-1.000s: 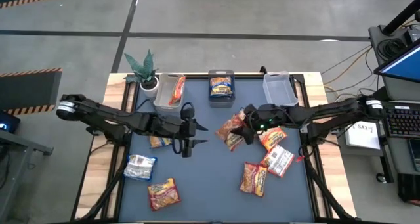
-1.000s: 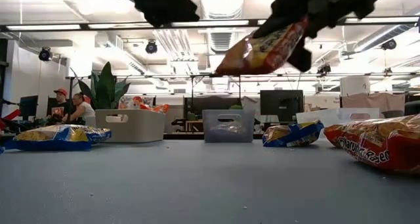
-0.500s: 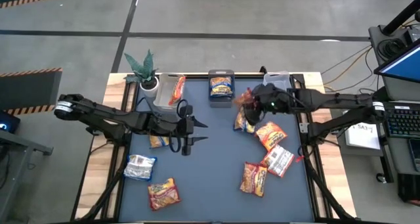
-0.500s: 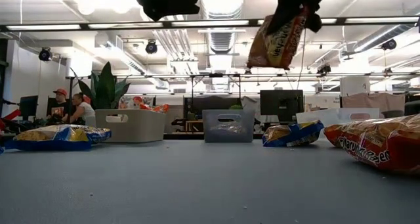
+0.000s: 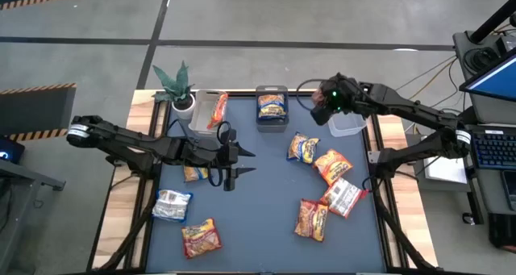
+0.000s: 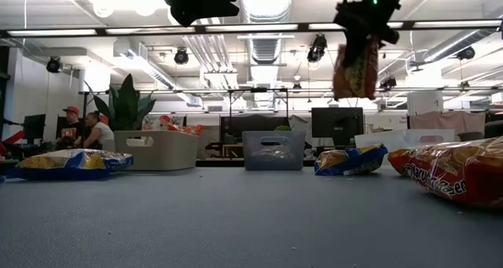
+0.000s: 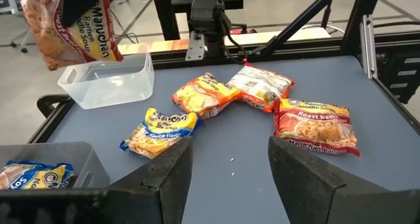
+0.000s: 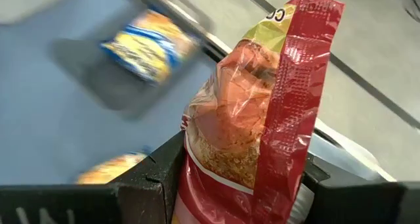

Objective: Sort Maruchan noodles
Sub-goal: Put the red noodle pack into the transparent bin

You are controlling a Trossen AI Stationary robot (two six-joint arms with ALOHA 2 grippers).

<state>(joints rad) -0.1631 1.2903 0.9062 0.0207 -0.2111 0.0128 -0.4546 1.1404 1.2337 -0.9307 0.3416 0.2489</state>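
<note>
While the right claw hangs above the far right corner of the desk, it grips a red packet of Maruchan noodles by its top edge, the packet dangling upright just left of the clear bin at that corner. From the left wrist view that bin looks bare inside, with the red packet hovering off to its side. Three bins line the far edge: the left one, beside a small potted plant, holds an orange-red packet leaning against its wall; the middle bin holds a blue-yellow packet lying flat. Loose packets lie on the dark desk mat: a blue-yellow one near the middle, an orange one just beside it, a silvery white one and another orange one toward the front right. On the left side lie a yellow packet partly under the arm, a silvery white packet and a red-yellow one near the front. The left claw waits over the middle left of the desk, its fingers spread apart and holding nothing.
</note>
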